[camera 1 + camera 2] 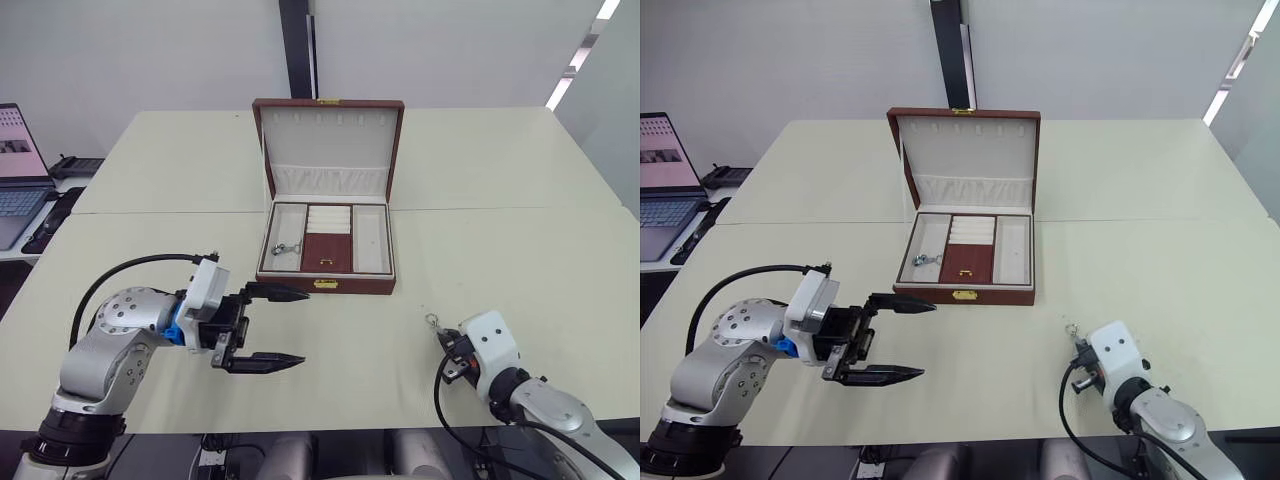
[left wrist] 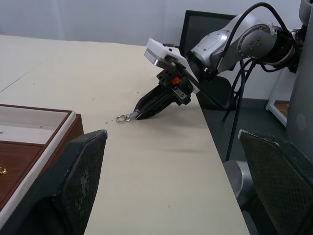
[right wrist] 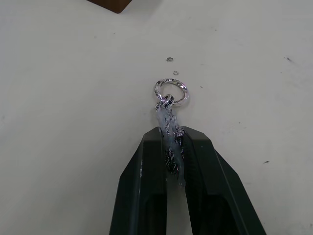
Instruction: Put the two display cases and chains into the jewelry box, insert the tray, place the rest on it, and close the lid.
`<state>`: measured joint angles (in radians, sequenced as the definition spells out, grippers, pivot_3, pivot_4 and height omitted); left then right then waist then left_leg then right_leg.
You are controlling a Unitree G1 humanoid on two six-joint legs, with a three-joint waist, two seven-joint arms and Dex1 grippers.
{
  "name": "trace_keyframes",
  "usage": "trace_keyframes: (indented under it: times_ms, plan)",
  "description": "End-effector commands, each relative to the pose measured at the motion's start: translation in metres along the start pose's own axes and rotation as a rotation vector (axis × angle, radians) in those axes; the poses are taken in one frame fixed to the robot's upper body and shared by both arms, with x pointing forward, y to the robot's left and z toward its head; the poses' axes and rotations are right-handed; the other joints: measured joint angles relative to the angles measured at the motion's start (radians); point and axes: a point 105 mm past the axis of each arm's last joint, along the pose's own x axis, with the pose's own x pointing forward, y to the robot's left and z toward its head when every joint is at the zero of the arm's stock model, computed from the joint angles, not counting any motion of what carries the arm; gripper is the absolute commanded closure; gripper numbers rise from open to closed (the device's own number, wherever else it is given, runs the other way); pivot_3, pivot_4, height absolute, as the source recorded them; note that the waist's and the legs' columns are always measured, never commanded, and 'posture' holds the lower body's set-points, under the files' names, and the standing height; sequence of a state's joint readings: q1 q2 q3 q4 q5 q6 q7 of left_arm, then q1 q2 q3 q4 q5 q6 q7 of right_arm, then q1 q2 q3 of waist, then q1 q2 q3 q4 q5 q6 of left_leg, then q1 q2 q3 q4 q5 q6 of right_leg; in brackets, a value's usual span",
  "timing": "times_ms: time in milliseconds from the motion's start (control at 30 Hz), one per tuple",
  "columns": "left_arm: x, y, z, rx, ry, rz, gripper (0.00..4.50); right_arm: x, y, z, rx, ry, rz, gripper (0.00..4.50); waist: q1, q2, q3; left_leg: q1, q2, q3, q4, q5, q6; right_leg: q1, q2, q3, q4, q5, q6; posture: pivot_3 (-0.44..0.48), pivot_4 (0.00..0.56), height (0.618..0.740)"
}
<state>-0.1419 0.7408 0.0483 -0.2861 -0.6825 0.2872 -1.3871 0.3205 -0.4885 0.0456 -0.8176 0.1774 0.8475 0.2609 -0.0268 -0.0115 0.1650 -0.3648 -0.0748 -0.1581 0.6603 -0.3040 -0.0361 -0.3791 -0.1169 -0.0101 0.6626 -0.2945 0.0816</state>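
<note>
The jewelry box [image 1: 328, 286] stands with its lid [image 1: 328, 140] upright at the table's middle. The tray [image 1: 327, 250] sits inside it, its brown centre panel and gold pull showing. One silver trinket [image 1: 287, 249] lies in the tray's left compartment. My right gripper [image 3: 168, 134] is shut on the other silver trinket [image 3: 171, 93], whose ring touches the table right of the box's front. My left gripper [image 1: 302, 327] hangs open and holds nothing, just in front of the box's left corner. The two display cases and chains are hidden.
A laptop [image 1: 20, 190] and black items [image 1: 75, 165] sit on a side desk at the far left. A seam [image 1: 150, 212] runs across the table behind the box. A black chair [image 2: 205, 29] stands past the table's edge near my right arm.
</note>
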Motion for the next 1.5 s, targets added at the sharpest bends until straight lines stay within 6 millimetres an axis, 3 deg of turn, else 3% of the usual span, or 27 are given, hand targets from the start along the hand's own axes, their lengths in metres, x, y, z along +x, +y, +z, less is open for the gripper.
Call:
trace_keyframes:
  times_ms: [33,433,733,967,1267,1500]
  plan:
    - [0.004,-0.001,0.010,0.039,-0.018,0.005,0.00,-0.003,-0.008,0.009,-0.040,-0.036,-0.014,4.30,0.000,0.000,0.000,0.000,0.000,0.000,0.000,0.000,0.000,0.000,0.000,0.000,0.000,0.000,0.000,0.000,0.150,0.740]
    - [-0.005,0.004,0.015,0.013,-0.032,0.162,0.00,-0.008,-0.031,0.061,-0.183,-0.168,0.017,4.30,0.000,0.000,0.000,0.000,0.000,0.000,0.000,0.000,0.000,0.000,0.000,0.000,0.000,0.000,0.000,0.000,0.150,0.740]
    - [-0.003,0.005,0.017,-0.021,-0.065,0.294,0.00,0.012,-0.040,0.136,-0.243,-0.300,0.103,4.30,-0.002,0.000,0.001,0.000,0.000,0.000,0.000,0.001,-0.001,0.000,0.000,0.000,0.000,0.000,0.000,0.000,0.150,0.740]
    - [-0.003,0.013,0.022,-0.032,-0.105,0.403,0.00,0.035,-0.034,0.183,-0.292,-0.365,0.189,4.30,-0.001,0.000,0.001,-0.001,0.000,0.000,0.000,0.002,-0.004,0.000,-0.001,0.000,-0.001,0.000,0.000,0.000,0.150,0.740]
    - [-0.001,0.025,0.033,-0.012,-0.156,0.529,0.00,0.063,-0.007,0.200,-0.306,-0.362,0.288,4.30,-0.002,0.000,0.001,-0.001,0.000,0.000,0.000,0.002,-0.004,-0.002,-0.001,0.000,0.000,0.000,0.000,0.000,0.150,0.740]
    - [0.002,0.022,0.031,-0.015,-0.153,0.523,0.00,0.082,0.002,0.188,-0.275,-0.312,0.316,4.30,-0.002,0.000,0.001,-0.002,0.000,0.000,0.000,0.002,-0.004,-0.003,-0.001,0.001,0.000,0.000,0.000,0.000,0.150,0.740]
